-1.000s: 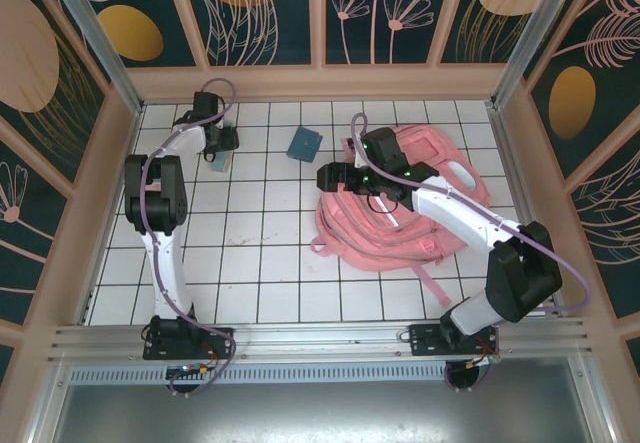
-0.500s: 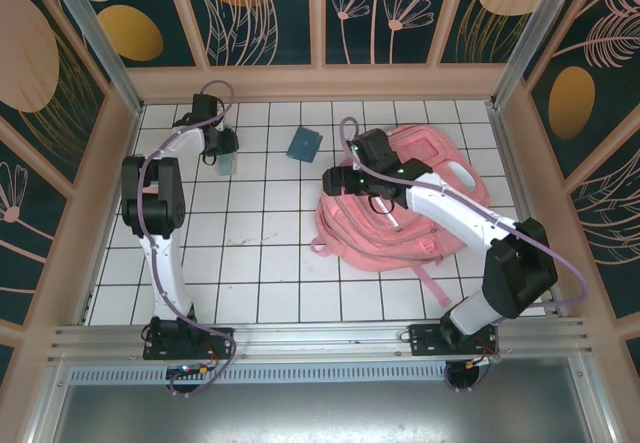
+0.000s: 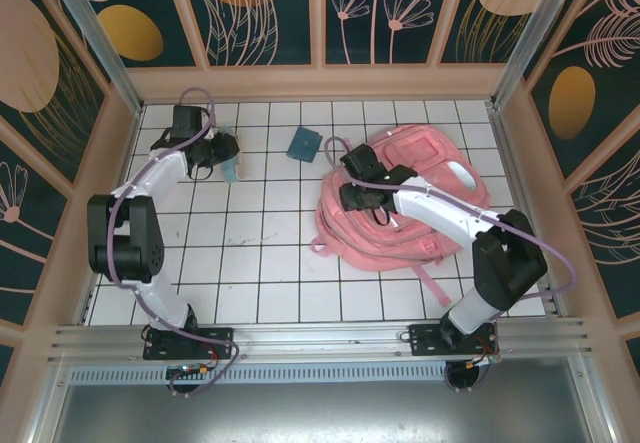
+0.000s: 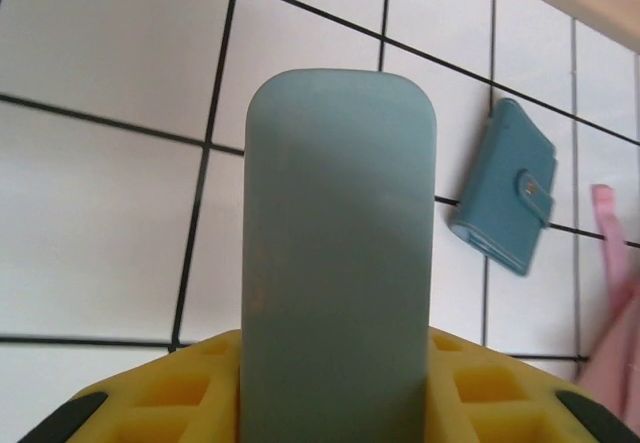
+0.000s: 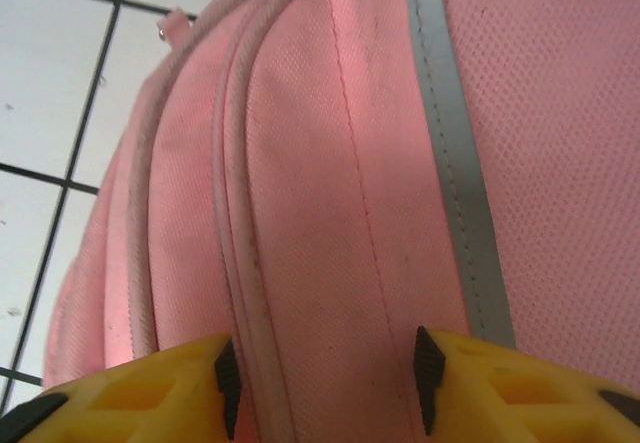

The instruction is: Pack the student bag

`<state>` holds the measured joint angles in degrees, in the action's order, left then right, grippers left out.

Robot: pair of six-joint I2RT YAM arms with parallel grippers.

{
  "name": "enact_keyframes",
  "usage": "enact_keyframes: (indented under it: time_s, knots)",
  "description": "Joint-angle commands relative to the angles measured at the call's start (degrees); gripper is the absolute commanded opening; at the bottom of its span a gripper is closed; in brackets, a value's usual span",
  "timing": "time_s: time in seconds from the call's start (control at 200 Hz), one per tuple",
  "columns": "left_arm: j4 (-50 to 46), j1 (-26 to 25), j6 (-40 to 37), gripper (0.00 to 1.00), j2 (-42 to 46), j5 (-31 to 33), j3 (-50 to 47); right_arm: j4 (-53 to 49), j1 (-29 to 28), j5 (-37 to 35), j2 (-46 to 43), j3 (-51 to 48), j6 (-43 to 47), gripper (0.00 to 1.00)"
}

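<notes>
The student bag, a large pink backpack, lies flat right of the table's middle. Its fabric, seams and pale reflective stripe show in the right wrist view. My right gripper is down on the bag's left part. Its jaws stand apart, with flat pink fabric between the black pads. At the back left, my left gripper is shut on a pale grey-green flat case. The case rises upright between the yellow fingers.
A small blue wallet lies on the white tiles between the two grippers, also visible as the wallet in the left wrist view. A pink strap trails toward the near edge. Wooden walls enclose the table.
My right gripper has moved down onto the bag's left part and its jaws have narrowed. The left arm's elbow has swung out to the left, and the held case has shifted slightly right.
</notes>
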<state>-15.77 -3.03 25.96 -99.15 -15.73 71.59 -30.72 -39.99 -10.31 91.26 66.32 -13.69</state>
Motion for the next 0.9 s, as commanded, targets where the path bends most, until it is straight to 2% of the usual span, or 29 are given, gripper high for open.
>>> enact_keyframes:
  time_s: [0.0,0.055,0.085,0.29,0.43,0.54,0.66,0.745,0.891]
  knots:
    - [4.8,-0.2,5.2,0.2,5.9,-4.2,-4.5,-2.0,-1.1,-2.1,1.2,-0.6,0.9,0.29]
    - [5.8,-0.2,6.4,0.2,8.3,-4.7,-7.1,-2.4,-1.6,-3.6,1.1,0.3,0.6,0.07]
    - [6.4,-0.2,7.1,0.2,9.6,-5.0,-8.5,-2.7,-1.8,-4.2,0.7,1.0,0.5,0.0]
    - [15.4,-0.6,16.0,0.19,17.7,-10.5,-21.2,-4.4,-1.8,-4.3,-1.7,10.3,0.9,0.0]
    - [22.7,-3.3,22.8,0.18,22.0,-10.6,-29.0,-5.0,0.0,-1.9,-2.7,17.2,1.0,0.0]
    - [27.6,-8.0,27.8,0.19,23.4,-9.2,-32.3,-5.6,3.1,2.1,-3.5,21.5,1.0,0.0]
    - [34.4,-15.4,33.9,0.19,22.9,-6.5,-33.8,-4.7,8.2,9.1,-5.1,23.6,0.0,0.0]
    - [38.5,-20.5,37.5,0.18,21.0,-4.8,-32.6,-3.3,11.5,14.5,-6.4,23.7,-1.5,0.0]
    - [42.2,-27.2,40.6,0.18,16.8,-1.5,-28.4,-2.5,13.3,16.6,-7.4,23.5,-3.5,0.0]
